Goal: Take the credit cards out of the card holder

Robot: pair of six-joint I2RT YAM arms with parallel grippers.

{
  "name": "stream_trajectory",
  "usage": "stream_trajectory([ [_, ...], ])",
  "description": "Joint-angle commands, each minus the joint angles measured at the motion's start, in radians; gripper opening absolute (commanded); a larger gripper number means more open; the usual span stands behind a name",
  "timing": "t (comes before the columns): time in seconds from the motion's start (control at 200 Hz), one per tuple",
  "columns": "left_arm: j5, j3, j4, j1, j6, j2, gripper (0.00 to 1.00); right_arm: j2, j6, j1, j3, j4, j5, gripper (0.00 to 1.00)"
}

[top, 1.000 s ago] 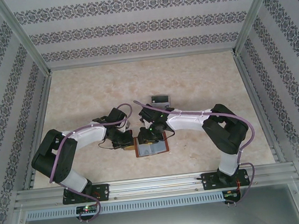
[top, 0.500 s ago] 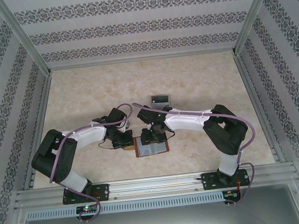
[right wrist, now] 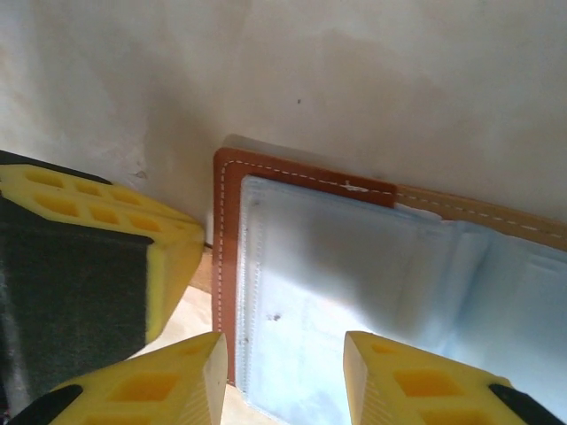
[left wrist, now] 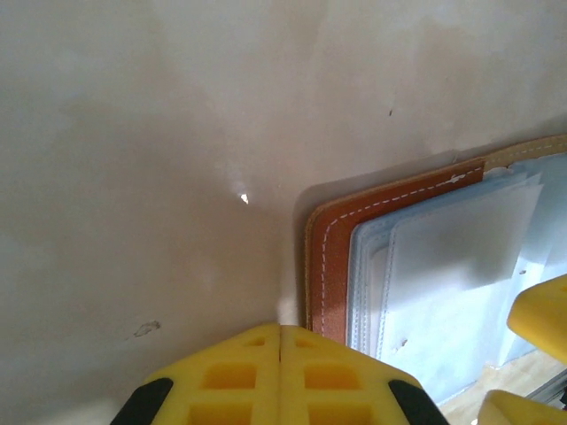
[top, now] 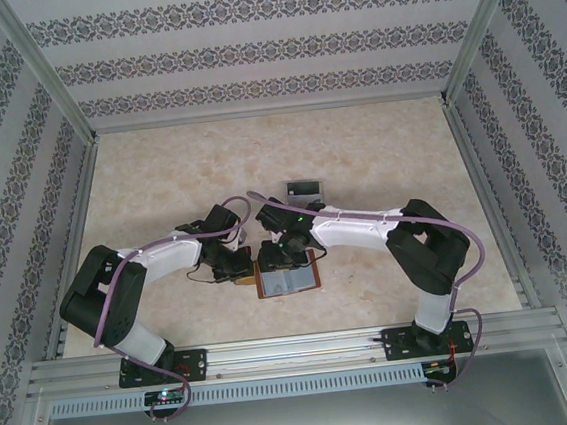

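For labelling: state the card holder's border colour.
Card holder border: reddish-brown, white stitching; best in right wrist view.

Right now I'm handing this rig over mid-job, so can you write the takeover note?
Left gripper: shut, tips down at the card holder's left edge.
Right gripper: open, fingers poised over the holder's sleeves, gripping nothing.
The holder lies open on the table; pale credit cards seem to sit in its sleeves.
Done: holder opened. Left: draw the cards out.
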Motion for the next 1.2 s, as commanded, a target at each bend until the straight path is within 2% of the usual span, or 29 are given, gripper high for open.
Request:
stream_trajectory([
  [0.0,0.010,-0.011,0.007,0.009,0.015,0.010,0.04,0.040,0.022,0.012,0.009,0.025,-0.030,0.39],
  [0.505,0.011,-0.009,0.003,0.009,0.020,0.014,0.04,0.069,-0.012,0.015,0.035,-0.126,0.101,0.49],
  [0.889,0.015,-0.013,0.010,0.008,0.022,0.026,0.04,0.103,-0.025,0.023,0.064,-0.155,0.112,0.57],
  [1.194,0.017,-0.007,0.003,0.008,0.034,0.033,0.03,0.144,-0.037,0.037,0.116,-0.233,0.178,0.57],
])
